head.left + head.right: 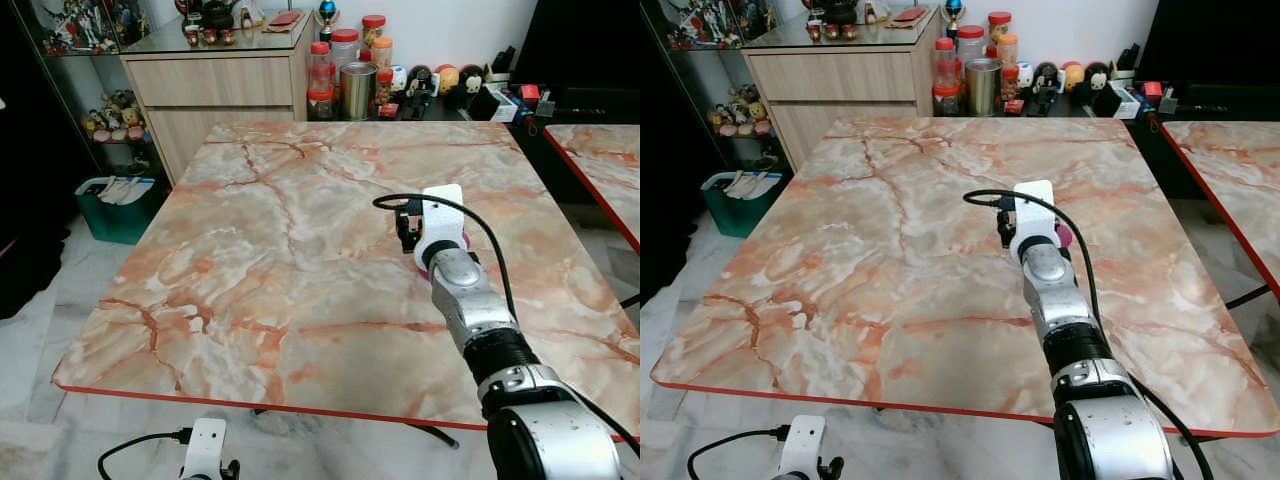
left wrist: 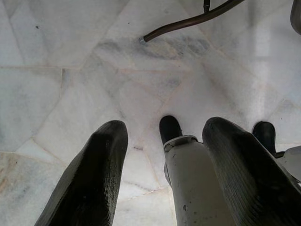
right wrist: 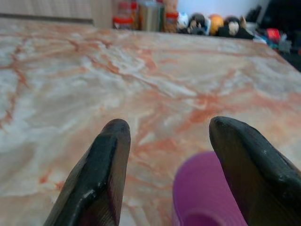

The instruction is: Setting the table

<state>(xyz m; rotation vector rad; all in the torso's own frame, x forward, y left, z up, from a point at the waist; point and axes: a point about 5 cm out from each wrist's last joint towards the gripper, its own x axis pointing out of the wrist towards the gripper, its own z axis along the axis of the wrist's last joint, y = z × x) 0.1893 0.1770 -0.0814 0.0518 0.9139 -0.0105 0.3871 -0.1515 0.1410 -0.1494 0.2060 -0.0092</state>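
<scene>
A purple cup (image 3: 207, 193) sits on the marble surface (image 1: 270, 230), right of centre, tucked under the right gripper (image 3: 171, 155). That gripper's jaws are spread wide, the cup below them and close by the one finger (image 3: 249, 160), no visible pinch. The right arm (image 1: 470, 310) reaches out over the surface from the near edge. At the far edge stand jars (image 1: 345, 60) and a metal tin (image 1: 358, 90). Down low, the left gripper (image 2: 162, 155) hangs over the pale floor (image 2: 94, 70), jaws parted on nothing.
</scene>
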